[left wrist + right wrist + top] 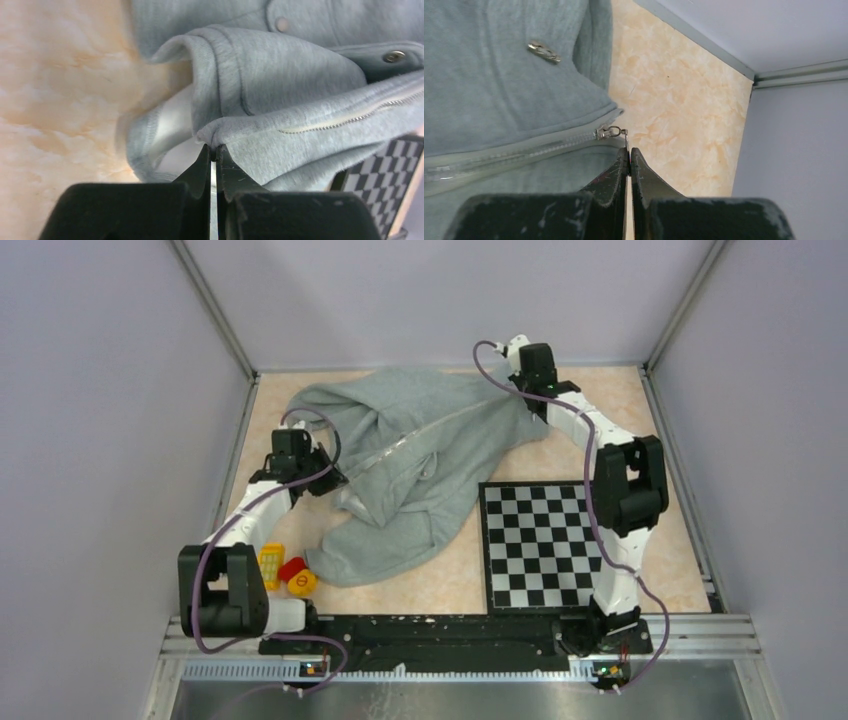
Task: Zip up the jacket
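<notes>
Top view: the jacket lies crumpled on the tabletop and fills the upper centre of the frame. One lobe reaches down toward the lower left. Its pale zipper line runs diagonally from left of centre up to the upper right. The jacket's lower right edge comes to the upper left corner of the chessboard; we cannot tell whether it overlaps.

Left hand: at the jacket's left edge. Its fingers are pressed together on a fold of grey fabric at the end of the zipper. Pale lining shows to the left of the fold, and two snap buttons sit toward the upper right of that view.

Right hand: at the jacket's upper right end. Its fingertips are pressed together, pinching the thin metal zipper pull.

A yellow block and a red-and-orange toy sit at lower left, just beside the jacket's lower lobe.
</notes>
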You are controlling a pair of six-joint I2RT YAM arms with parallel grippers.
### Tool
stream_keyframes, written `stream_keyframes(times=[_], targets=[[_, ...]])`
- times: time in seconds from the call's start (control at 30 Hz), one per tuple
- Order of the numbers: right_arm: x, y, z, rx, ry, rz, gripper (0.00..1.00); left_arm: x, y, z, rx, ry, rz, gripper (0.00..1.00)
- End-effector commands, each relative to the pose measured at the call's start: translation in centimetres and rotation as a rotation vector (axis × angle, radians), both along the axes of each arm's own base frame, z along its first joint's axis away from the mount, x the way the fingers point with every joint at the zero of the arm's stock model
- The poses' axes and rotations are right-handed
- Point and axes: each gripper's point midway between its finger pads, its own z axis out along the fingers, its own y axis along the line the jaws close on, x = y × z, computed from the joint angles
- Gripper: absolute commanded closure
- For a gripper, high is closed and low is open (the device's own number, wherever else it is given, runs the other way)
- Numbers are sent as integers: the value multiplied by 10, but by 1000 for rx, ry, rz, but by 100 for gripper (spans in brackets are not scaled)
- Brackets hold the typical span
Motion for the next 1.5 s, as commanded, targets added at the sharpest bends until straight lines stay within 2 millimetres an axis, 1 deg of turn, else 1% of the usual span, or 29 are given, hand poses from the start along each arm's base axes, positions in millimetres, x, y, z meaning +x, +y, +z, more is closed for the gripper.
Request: stream_keyframes(times=[0.0, 0.1, 0.17, 0.3, 0.37, 0.43, 0.47, 0.5, 0.57, 0.63, 0.67, 0.73, 0.77, 0.8, 0.83, 0.87, 0.93, 0.97, 1.0, 1.03, 1.07, 1.1, 1.13, 1.17, 1.2, 1.23, 1.3, 1.4, 1.47], targets=[[25, -39, 39, -67, -109, -83, 100, 12, 56, -1, 183, 12, 171, 100], [27, -40, 40, -65, -113, -77, 100, 20, 72, 7, 200, -8, 218, 100], [28, -40, 38, -62, -105, -76, 100, 25, 75, 14, 206, -20, 223, 100], [29, -36, 33, -39, -94, -57, 100, 35, 80, 19, 226, -43, 228, 100], [28, -32, 32, -15, -90, -52, 100, 42, 77, 24, 218, -58, 212, 100], [27, -27, 31, 23, -71, -40, 100, 48, 80, 28, 229, -68, 219, 100], [26, -25, 31, 44, -59, -41, 100, 51, 82, 31, 238, -69, 223, 96], [26, -22, 35, 68, -54, -42, 91, 54, 83, 36, 245, -77, 224, 80], [20, -19, 40, 115, -44, -64, 69, 57, 85, 49, 253, -105, 229, 64], [9, -23, 55, 178, -60, -127, 57, 62, 86, 67, 261, -165, 227, 50], [2, -23, 64, 218, -70, -159, 55, 64, 86, 77, 263, -191, 223, 45], [-16, -19, 85, 329, -88, -204, 50, 63, 79, 98, 238, -241, 203, 39], [-27, -12, 96, 400, -91, -197, 44, 63, 72, 107, 217, -272, 182, 36], [-39, -2, 105, 477, -86, -188, 32, 62, 62, 121, 188, -324, 146, 33], [-51, 6, 117, 536, -86, -165, 17, 60, 47, 134, 149, -373, 86, 31], [-64, 13, 128, 578, -84, -145, 12, 58, 32, 149, 120, -429, 28, 28], [-91, 26, 151, 634, -105, -98, 10, 51, 0, 179, 73, -537, -110, 22], [-105, 29, 163, 664, -121, -78, 10, 47, -11, 194, 59, -582, -167, 20], [-119, 32, 174, 697, -139, -53, 10, 39, -34, 208, 40, -625, -256, 19], [-134, 32, 179, 727, -154, -37, 10, 32, -49, 223, 28, -670, -329, 19], [-147, 32, 189, 756, -185, -19, 9, 24, -63, 237, 20, -712, -394, 18], [-161, 30, 207, 787, -231, 0, 9, 15, -76, 250, 10, -754, -458, 18], [-172, 27, 215, 808, -260, -2, 9, 4, -89, 265, -2, -802, -520, 17], [-185, 22, 231, 829, -307, 8, 9, -8, -101, 278, -13, -852, -578, 16], [-203, 15, 253, 853, -372, 21, 8, -19, -111, 292, -26, -909, -634, 16], [-217, 11, 268, 870, -416, 39, 8, -32, -119, 305, -40, -967, -679, 15], [-246, 2, 300, 901, -521, 82, 8, -56, -128, 335, -52, -1101, -731, 14], [-292, -13, 344, 941, -688, 148, 8, -93, -126, 381, -42, -1328, -748, 11], [-322, -26, 368, 948, -793, 173, 8, -117, -121, 404, -27, -1459, -734, 7]])
